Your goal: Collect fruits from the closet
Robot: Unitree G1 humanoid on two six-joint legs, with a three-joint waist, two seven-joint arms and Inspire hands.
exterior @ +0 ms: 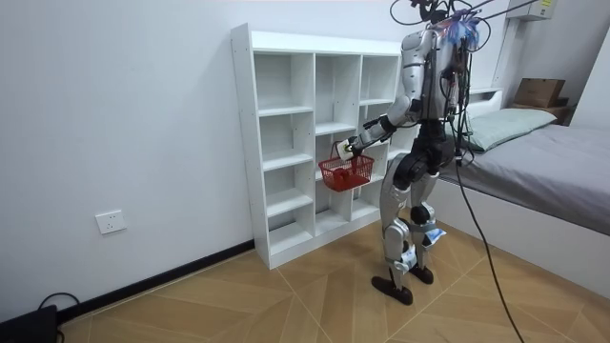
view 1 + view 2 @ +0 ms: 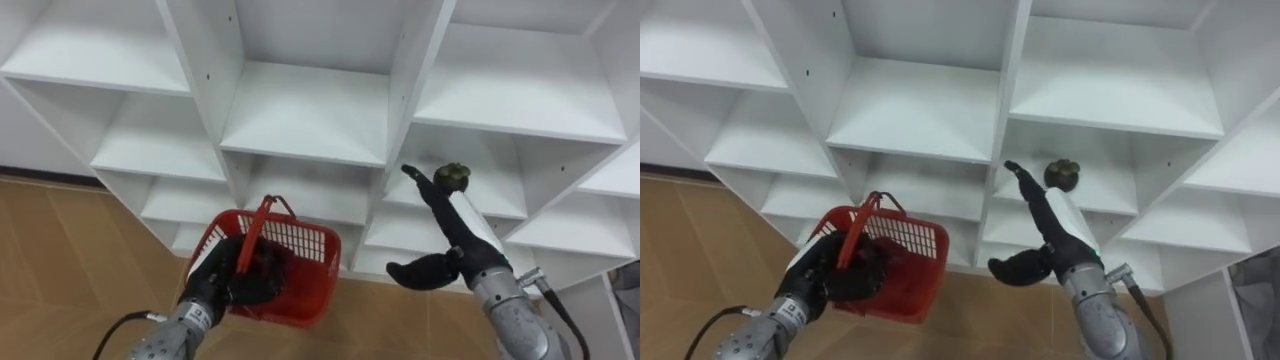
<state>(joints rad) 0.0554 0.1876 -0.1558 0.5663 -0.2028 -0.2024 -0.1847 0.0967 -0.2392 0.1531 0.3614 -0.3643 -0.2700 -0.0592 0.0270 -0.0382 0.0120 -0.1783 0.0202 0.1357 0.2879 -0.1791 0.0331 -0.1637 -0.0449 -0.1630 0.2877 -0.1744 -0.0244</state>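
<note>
You face a white closet (image 2: 310, 110) on a wood floor (image 2: 60, 250); the room view adds a bed (image 1: 553, 162) at right. Your left hand (image 2: 232, 280) grips the red basket (image 2: 312, 245) by its handle. Your right hand (image 2: 457, 215), fingers straight, lies beside a dark green fruit (image 2: 452, 177) on a right shelf.

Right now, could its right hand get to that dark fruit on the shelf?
Probably yes. The right hand reaches out with straight fingers right beside the dark fruit in an open shelf compartment, with nothing between them. The left hand grips the red basket.
</note>
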